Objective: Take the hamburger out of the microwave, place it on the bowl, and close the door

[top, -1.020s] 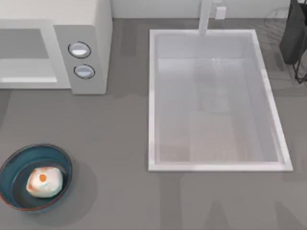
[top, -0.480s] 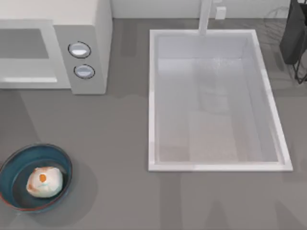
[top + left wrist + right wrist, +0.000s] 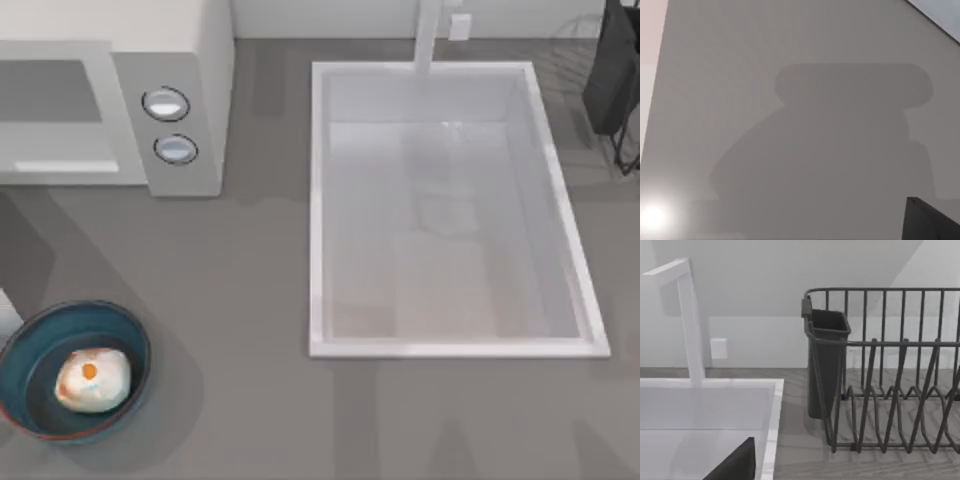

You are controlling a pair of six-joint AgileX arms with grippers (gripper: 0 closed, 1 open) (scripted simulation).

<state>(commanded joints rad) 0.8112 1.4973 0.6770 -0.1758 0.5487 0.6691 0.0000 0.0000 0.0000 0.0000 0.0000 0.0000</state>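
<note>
Burger point(image 3: 92, 380) sits in the bowl point(image 3: 40, 345) at the table's point(image 3: 240, 300) front-left corner, a little right of the bowl's centre, orange spot up. Bowl stands flat on the table.

Microwave point(image 3: 205, 60) at back left, knob panel with two knobs point(image 3: 166, 104) facing up in the top view. Door point(image 3: 55, 110) is open, swung out at the left, cavity visible at the front.

A small pale edge shows at the far left of the top view, just above the bowl; can't tell what it is.

Sink point(image 3: 318, 200) takes the middle-right of the table, faucet point(image 3: 428, 35) at its back rim. Dark dish rack point(image 3: 620, 80) at back right.

Left wrist view: plain grey surface with a broad soft shadow and a dark corner piece; left gripper state can't tell.

Right wrist view: sink rim point(image 3: 772, 430), faucet point(image 3: 690, 320), rack point(image 3: 900, 370) with its dark cutlery cup point(image 3: 825, 365), dark piece at the lower edge; right gripper state can't tell.
</note>
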